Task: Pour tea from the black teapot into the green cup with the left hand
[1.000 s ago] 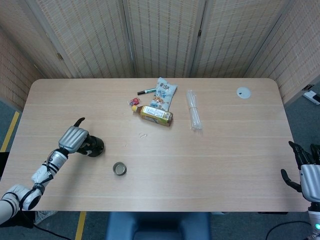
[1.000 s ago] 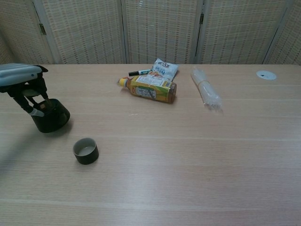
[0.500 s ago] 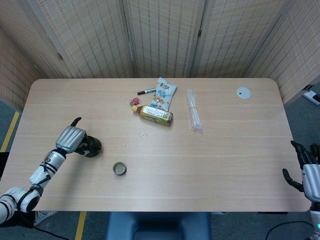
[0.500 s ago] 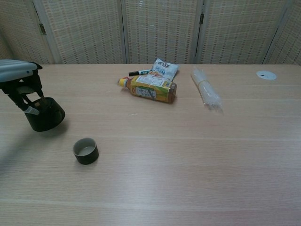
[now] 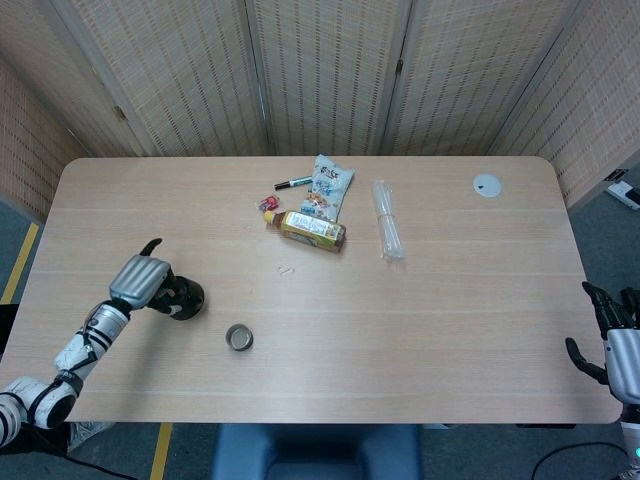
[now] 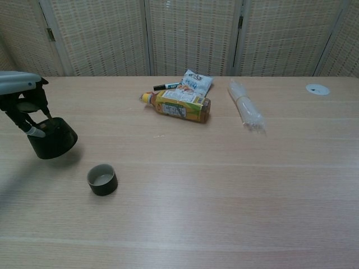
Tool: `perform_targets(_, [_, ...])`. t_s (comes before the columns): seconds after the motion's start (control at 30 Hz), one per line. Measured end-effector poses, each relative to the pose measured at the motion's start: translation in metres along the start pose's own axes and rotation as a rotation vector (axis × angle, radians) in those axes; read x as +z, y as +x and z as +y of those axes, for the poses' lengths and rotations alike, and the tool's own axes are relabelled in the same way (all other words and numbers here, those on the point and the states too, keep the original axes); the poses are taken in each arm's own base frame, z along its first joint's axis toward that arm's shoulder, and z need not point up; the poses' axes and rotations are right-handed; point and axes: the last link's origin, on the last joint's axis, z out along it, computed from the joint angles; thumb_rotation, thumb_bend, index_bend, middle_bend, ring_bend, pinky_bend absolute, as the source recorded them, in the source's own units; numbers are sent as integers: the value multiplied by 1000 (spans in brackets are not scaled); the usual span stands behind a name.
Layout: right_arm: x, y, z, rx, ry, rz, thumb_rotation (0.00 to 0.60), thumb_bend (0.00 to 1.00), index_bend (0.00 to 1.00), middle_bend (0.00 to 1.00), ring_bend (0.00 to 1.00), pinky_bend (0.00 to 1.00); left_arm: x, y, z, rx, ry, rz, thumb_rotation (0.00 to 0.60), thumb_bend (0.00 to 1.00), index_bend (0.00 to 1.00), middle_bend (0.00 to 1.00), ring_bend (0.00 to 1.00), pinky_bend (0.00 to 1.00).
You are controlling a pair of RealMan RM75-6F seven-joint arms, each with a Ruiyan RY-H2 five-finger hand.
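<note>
My left hand [image 5: 140,281] [image 6: 22,101] grips the black teapot [image 5: 185,297] [image 6: 52,138] at the table's left side and holds it just above the wood, a shadow showing under it. The green cup [image 5: 239,338] [image 6: 102,179] stands upright to the right of the teapot and nearer the front edge, apart from it. My right hand [image 5: 612,340] hangs off the table's right front corner with its fingers spread and nothing in it; the chest view does not show it.
A yellow-labelled bottle [image 5: 312,230] [image 6: 180,106] lies on its side mid-table, with a snack bag [image 5: 329,186], a black marker [image 5: 292,183] and a small red item [image 5: 267,205] behind it. A clear plastic bundle [image 5: 387,232] [image 6: 245,111] lies to its right. A white disc [image 5: 487,184] sits far right.
My left hand has drawn the teapot a little to the left and lifted it slightly off the table. The cup and my right hand stay where they were.
</note>
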Motion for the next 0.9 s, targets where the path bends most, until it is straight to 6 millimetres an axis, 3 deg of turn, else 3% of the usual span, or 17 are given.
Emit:
perform_targets(0.1, [0, 0, 0, -1, -1, 1, 600, 376, 76, 187, 257, 0, 0, -1, -1, 0, 1, -8, 304, 347, 992, 1000, 857, 74])
perform_targets(0.17, [0, 0, 0, 0, -1, 2, 600, 377, 76, 187, 257, 0, 1, -2, -1, 8, 1, -6, 276, 358, 992, 1000, 856, 75])
perform_targets(0.43, [0, 0, 0, -1, -4, 1, 600, 376, 76, 187, 257, 0, 4, -5, 4, 4, -9, 8, 272, 357, 992, 1000, 864, 92])
perform_targets(0.63, [-1, 0, 1, 0, -5, 1, 600, 376, 76, 187, 257, 0, 7, -4, 8, -13, 1, 46, 275, 413, 1000, 1000, 899, 238])
perform_targets(0.73, [-1, 1, 1, -1, -5, 6, 600, 376, 76, 187, 258, 0, 7, -3, 10, -11, 7, 73, 273, 428, 1000, 1000, 902, 268])
perform_targets(0.9, [-1, 2, 0, -2, 0, 12, 600, 376, 76, 187, 257, 0, 2, 0, 13, -10, -1, 116, 319, 443, 1000, 1000, 906, 296])
